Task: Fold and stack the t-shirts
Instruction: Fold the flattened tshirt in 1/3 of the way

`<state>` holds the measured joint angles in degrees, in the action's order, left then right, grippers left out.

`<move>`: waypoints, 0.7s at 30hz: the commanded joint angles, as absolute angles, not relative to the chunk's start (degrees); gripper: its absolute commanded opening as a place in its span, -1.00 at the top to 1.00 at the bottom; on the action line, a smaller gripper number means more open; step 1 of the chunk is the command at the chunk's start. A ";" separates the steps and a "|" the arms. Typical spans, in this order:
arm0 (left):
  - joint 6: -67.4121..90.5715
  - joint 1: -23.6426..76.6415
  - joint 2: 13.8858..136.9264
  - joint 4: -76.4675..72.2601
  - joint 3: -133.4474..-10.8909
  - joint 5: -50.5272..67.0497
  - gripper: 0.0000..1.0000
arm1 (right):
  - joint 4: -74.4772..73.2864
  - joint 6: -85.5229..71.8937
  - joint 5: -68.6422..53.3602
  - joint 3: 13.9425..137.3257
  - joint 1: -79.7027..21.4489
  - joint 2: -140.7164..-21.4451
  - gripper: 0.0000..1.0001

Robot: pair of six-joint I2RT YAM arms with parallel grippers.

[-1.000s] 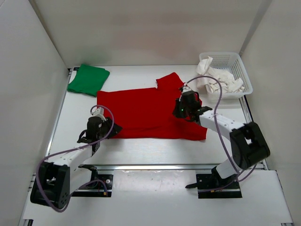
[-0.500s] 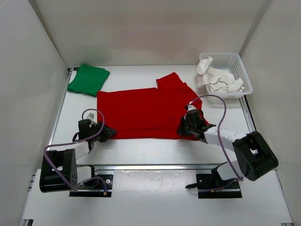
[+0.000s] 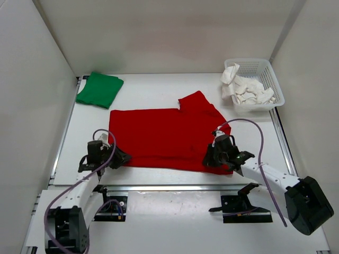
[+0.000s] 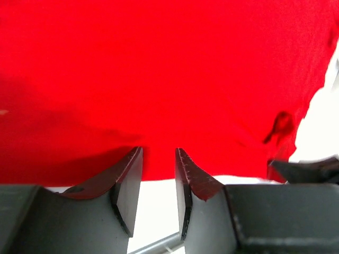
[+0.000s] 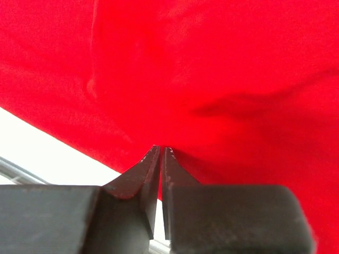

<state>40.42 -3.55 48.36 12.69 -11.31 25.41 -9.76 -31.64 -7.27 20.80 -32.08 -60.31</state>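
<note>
red t-shirt (image 3: 159, 138) flat, long axis left–right, left gripper (image 4: 159, 152) narrowly parted, right gripper (image 5: 160, 148) pinching near hem

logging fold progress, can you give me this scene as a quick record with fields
red t-shirt: spread out mid-table, one sleeve showing at its far right
green t-shirt: folded, far left corner of the table
white t-shirt: crumpled inside the white mesh basket, far right
left jaws: apart, at the red t-shirt's near left edge, nothing between them
right jaws: almost together, seemingly pinching the red t-shirt's near right edge
stack: not yet started
</note>
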 commanded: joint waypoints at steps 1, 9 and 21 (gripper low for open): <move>42.62 1.93 48.59 13.36 -19.65 19.88 0.18 | -14.50 -28.40 -8.08 28.28 -28.57 -57.84 0.84; 35.70 0.27 79.60 11.14 -53.73 6.08 0.25 | -10.63 -23.56 -10.62 41.12 -26.98 -71.95 1.00; 27.86 -7.12 115.65 22.85 -84.98 0.97 0.24 | -0.44 -23.47 -13.63 40.43 -32.16 -82.79 0.99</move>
